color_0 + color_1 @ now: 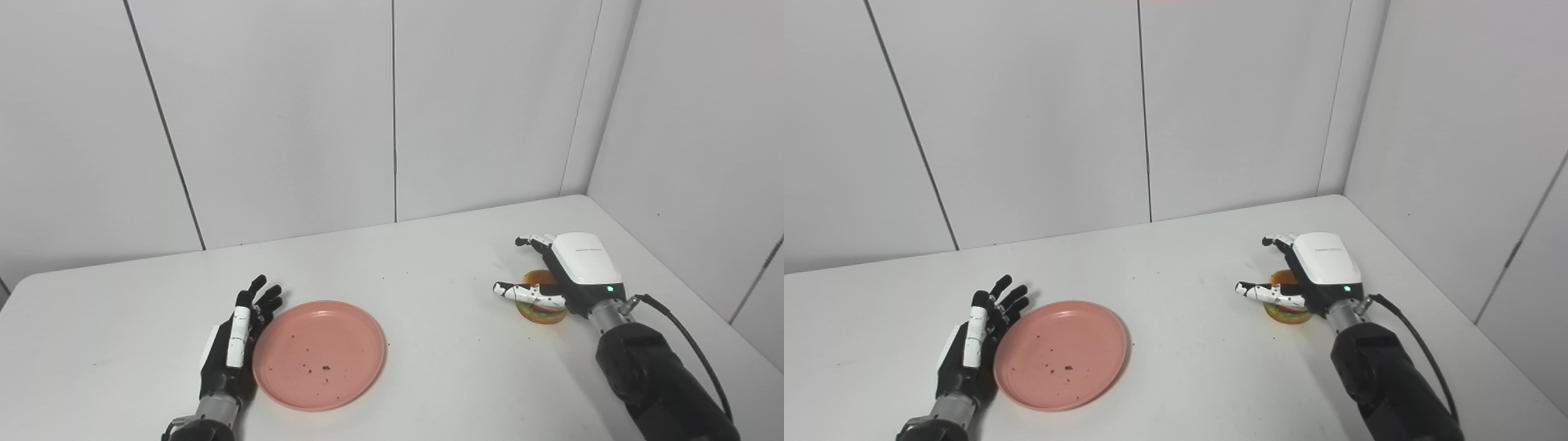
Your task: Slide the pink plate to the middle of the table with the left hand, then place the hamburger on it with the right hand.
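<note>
Plate (318, 354) pink, crumb-speckled; left hand (236, 343) flat, spread; right hand (560, 275) unclenched over hamburger (539, 309).

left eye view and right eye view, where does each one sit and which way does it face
Left eye view: on the robot's head, looking down and forward over the white table toward the corner walls; shows the left hand against the pink plate and the right hand open over the hamburger, with both forearms.
Right eye view: beside it, slightly to the right, facing the same way; the scene sits further left in the picture.
Shared: both hands, plate, hamburger, table and walls.
</note>
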Robot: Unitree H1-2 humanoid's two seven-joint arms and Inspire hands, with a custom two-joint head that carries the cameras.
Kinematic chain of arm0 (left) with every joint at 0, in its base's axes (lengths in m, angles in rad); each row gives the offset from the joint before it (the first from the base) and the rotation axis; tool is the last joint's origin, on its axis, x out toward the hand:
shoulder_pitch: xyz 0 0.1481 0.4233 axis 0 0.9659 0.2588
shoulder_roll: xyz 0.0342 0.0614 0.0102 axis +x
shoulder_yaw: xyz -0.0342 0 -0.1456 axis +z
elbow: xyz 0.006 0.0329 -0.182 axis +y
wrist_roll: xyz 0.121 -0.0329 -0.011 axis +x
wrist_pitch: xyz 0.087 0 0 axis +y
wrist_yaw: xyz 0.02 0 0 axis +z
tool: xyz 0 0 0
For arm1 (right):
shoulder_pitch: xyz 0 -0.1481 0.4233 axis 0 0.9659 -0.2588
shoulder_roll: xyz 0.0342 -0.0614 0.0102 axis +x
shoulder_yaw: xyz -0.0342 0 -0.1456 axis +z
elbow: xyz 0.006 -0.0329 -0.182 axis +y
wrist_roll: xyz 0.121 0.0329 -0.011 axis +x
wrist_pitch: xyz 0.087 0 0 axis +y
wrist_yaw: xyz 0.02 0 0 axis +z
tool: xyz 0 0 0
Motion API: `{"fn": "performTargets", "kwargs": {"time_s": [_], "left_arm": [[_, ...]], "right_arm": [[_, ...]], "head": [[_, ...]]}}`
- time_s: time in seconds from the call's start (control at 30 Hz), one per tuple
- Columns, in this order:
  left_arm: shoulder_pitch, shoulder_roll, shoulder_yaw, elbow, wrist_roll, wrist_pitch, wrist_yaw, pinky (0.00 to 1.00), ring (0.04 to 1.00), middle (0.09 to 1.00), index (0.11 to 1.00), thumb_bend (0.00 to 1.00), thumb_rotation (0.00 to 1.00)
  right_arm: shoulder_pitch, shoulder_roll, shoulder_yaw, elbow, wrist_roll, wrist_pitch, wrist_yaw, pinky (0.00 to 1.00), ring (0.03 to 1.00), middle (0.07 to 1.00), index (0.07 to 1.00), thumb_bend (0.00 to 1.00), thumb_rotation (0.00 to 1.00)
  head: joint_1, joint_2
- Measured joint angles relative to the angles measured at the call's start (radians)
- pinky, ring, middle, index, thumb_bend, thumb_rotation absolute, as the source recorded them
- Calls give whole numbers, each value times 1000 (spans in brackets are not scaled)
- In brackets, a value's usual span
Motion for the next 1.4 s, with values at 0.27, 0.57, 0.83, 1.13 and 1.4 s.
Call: {"fn": "performTargets", "kwargs": {"time_s": [0.27, 0.57, 0.83, 1.13, 1.4], "left_arm": [[0, 1, 0, -3, 0, 3, 0, 1000, 907, 879, 902, 878, 912], [1, 1, -3, -14, 0, 27, 0, 1000, 911, 884, 900, 878, 906], [0, 2, -4, -16, 1, 32, 0, 991, 909, 883, 898, 864, 911], [0, 5, -6, -16, 5, 36, 0, 987, 904, 884, 892, 871, 904], [0, 5, -9, -18, 18, 40, 0, 980, 899, 878, 892, 874, 902]], "right_arm": [[-6, -16, 49, 63, 18, 0, -8, 658, 740, 758, 719, 700, 951], [-25, -16, 82, 142, 23, -3, -33, 646, 726, 749, 704, 686, 939], [-40, -12, 95, 206, 64, -43, -122, 518, 609, 673, 559, 694, 667], [-60, 2, 113, 247, 106, -80, -224, 358, 454, 552, 477, 523, 57], [-86, 11, 134, 270, 114, -80, -265, 326, 421, 550, 444, 517, 0]], "head": [[8, 2], [20, 8], [23, 8], [28, 11], [29, 11]]}}
